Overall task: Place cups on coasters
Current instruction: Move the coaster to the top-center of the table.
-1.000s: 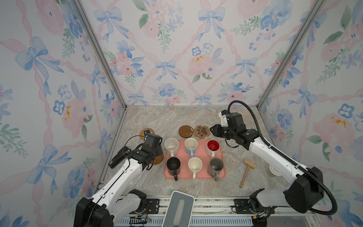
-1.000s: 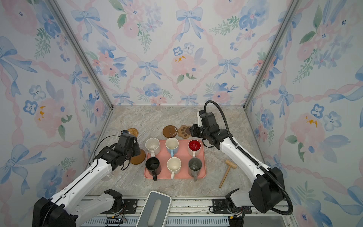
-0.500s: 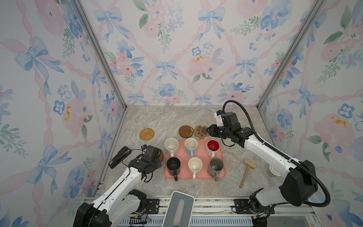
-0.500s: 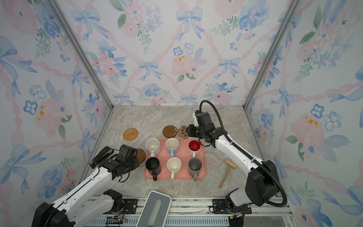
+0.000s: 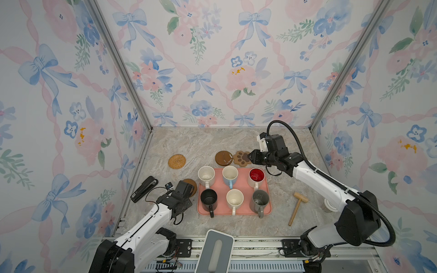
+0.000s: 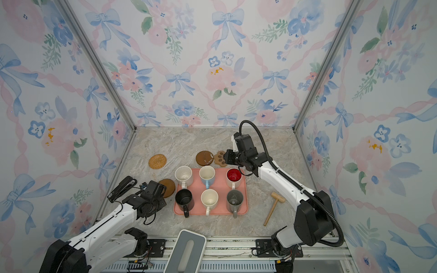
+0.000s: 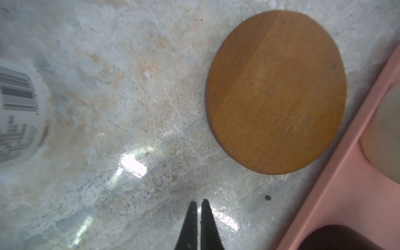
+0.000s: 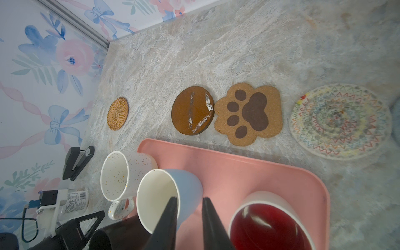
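Note:
Six cups stand on the pink tray (image 5: pixel 238 212): speckled cream (image 5: pixel 206 175), light blue (image 5: pixel 230 173), red-inside (image 5: pixel 256 176), black (image 5: pixel 208 197), cream (image 5: pixel 234 198), grey (image 5: pixel 260 198). All coasters lie bare: rattan (image 5: pixel 176 161), scratched brown round (image 5: pixel 224 158), paw-print (image 5: pixel 240 158), plain brown round (image 7: pixel 275 91) left of the tray, cream woven (image 8: pixel 339 121). My left gripper (image 7: pixel 199 202) is shut and empty just above the table beside the plain brown coaster. My right gripper (image 8: pixel 189 200) hovers open over the tray's back edge, nothing between its fingers.
A black stapler (image 5: pixel 144 189) lies by the left wall. A white labelled bottle (image 8: pixel 73 200) lies near my left arm. A wooden mallet (image 5: pixel 298 205) rests right of the tray, and a white container (image 5: pixel 329 205) sits half hidden behind my right arm.
My left arm drew back from near the rattan coaster towards the front, uncovering it. My right gripper shifted left, towards the paw-print coaster.

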### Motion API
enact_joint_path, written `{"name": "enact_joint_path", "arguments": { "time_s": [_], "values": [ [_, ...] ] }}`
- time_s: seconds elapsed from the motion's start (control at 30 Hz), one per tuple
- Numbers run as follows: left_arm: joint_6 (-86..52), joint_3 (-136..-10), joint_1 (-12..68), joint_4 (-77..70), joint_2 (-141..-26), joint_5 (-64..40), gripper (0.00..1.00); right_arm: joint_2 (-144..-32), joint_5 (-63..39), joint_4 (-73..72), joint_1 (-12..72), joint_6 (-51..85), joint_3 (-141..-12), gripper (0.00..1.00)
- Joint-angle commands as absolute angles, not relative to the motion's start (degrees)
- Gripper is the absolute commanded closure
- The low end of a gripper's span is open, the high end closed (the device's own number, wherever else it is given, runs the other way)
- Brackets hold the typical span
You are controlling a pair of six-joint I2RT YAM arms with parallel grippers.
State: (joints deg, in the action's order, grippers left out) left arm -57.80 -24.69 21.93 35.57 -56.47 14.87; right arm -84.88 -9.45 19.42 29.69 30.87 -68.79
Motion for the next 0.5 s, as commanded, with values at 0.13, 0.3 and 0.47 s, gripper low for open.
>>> {"name": "enact_joint_path", "arguments": {
  "time_s": [0.13,0.3,0.47],
  "values": [
    [-58.80,-24.19,19.52,31.16,-59.40,16.56,1.00,-85.25,-9.14,19.78,30.06,30.23,-71.02,0.76],
    [-57.77,-22.34,17.50,24.54,-61.22,12.40,1.00,-85.34,-9.05,20.02,30.01,30.28,-71.02,0.76],
    [-57.83,-22.80,17.33,22.88,-64.35,12.53,1.00,-85.35,-8.99,20.31,29.84,30.15,-71.03,0.76]
  ]
}}
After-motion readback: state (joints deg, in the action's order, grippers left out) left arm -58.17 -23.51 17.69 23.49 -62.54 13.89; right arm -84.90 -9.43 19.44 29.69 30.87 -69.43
